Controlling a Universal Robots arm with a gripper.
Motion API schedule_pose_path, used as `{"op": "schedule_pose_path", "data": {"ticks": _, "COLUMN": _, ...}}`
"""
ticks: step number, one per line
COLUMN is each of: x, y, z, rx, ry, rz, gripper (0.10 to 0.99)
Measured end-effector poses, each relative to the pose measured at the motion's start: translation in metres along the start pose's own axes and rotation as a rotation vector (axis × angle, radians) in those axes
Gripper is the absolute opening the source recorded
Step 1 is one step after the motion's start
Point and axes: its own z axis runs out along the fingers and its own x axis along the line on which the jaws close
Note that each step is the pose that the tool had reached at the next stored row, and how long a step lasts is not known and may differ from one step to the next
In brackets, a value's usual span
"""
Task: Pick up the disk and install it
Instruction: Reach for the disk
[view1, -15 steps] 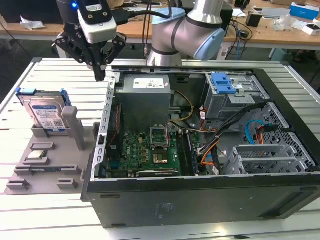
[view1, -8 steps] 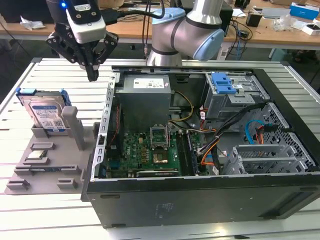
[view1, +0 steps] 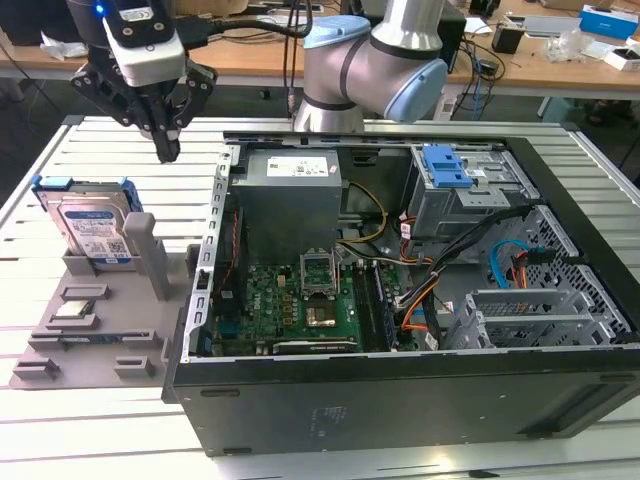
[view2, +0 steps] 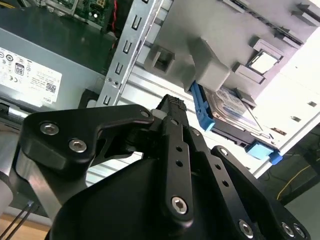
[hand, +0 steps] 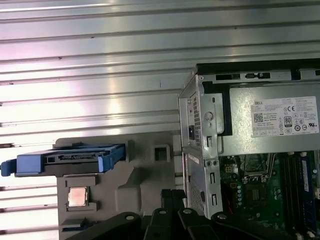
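Tool: one black gripper (view1: 168, 152), its fingertips (hand: 172, 197) drawn together to a narrow point with nothing between them.
Task thing: one disk (view1: 88, 225), a flat silver hard drive with a white-and-blue label and blue plastic rails. It stands on its edge, apart from the gripper.
Holder: one grey plastic fixture tray (view1: 100, 345) on the table. It holds the disk in an end slot just beside a grey upright post (view1: 140, 250), and one small square silver chip (view1: 72, 310) lies in a shallow pocket.
Case: one black computer case (view1: 400, 405), lying open. Inside are one grey power supply (view1: 290, 200), one green motherboard (view1: 290, 300) and one grey metal drive cage (view1: 470, 195) topped by a blue latch.
Surface: one slatted silver metal table (view1: 110, 140).
Open room: the gripper hangs over bare slats above the gap between the tray and the case wall, higher than the disk and toward the exterior view's right of it.
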Motion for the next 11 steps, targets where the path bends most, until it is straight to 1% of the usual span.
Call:
{"op": "schedule_pose_path", "data": {"ticks": 1, "x": 0.0039, "y": -0.0003, "z": -0.0001, "rx": 0.000, "ry": 0.0000, "rz": 0.000, "gripper": 0.106}}
{"op": "schedule_pose_path", "data": {"ticks": 4, "x": 0.0108, "y": -0.0008, "z": -0.0003, "rx": 0.000, "ry": 0.0000, "rz": 0.000, "gripper": 0.106}}
{"op": "schedule_pose_path", "data": {"ticks": 5, "x": 0.0165, "y": -0.0012, "z": -0.0005, "rx": 0.000, "ry": 0.0000, "rz": 0.000, "gripper": 0.106}}
{"op": "schedule_pose_path", "data": {"ticks": 6, "x": 0.0194, "y": -0.0014, "z": -0.0005, "rx": 0.000, "ry": 0.0000, "rz": 0.000, "gripper": 0.106}}
{"op": "schedule_pose_path", "data": {"ticks": 11, "x": 0.0306, "y": -0.0022, "z": -0.0008, "rx": 0.000, "ry": 0.0000, "rz": 0.000, "gripper": 0.106}}
